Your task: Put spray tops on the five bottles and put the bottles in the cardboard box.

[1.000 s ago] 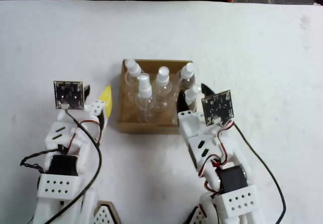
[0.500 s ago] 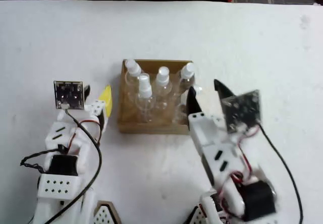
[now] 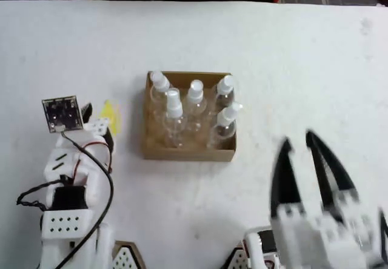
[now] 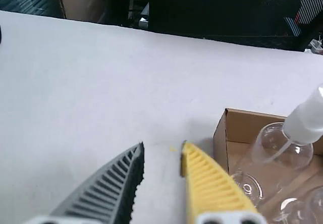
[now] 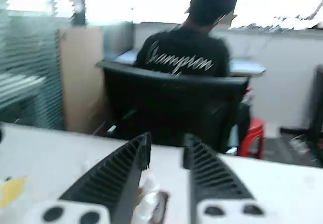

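Your brown cardboard box (image 3: 182, 154) sits near the middle of the white table (image 3: 315, 51). All five clear plastic bottles (image 3: 195, 102) stand upright inside it, each with a white spray top (image 3: 174, 99) on its neck. Three of them line the far side of the box. The other two stand nearer, one toward the left and one in the near right corner.

Your left gripper (image 3: 99, 111) is low over the table just left of the box, not touching it. Its dark finger and yellow finger (image 4: 202, 178) are a little apart, with only bare table between them. From its wrist camera you can see the box's far left corner and one bottle (image 4: 280, 151) just beyond the yellow tip.

Your right gripper (image 3: 298, 148) is to the right of the box and nearer than it, clear of the cardboard. Its two black fingers (image 5: 121, 173) are spread and hold nothing.
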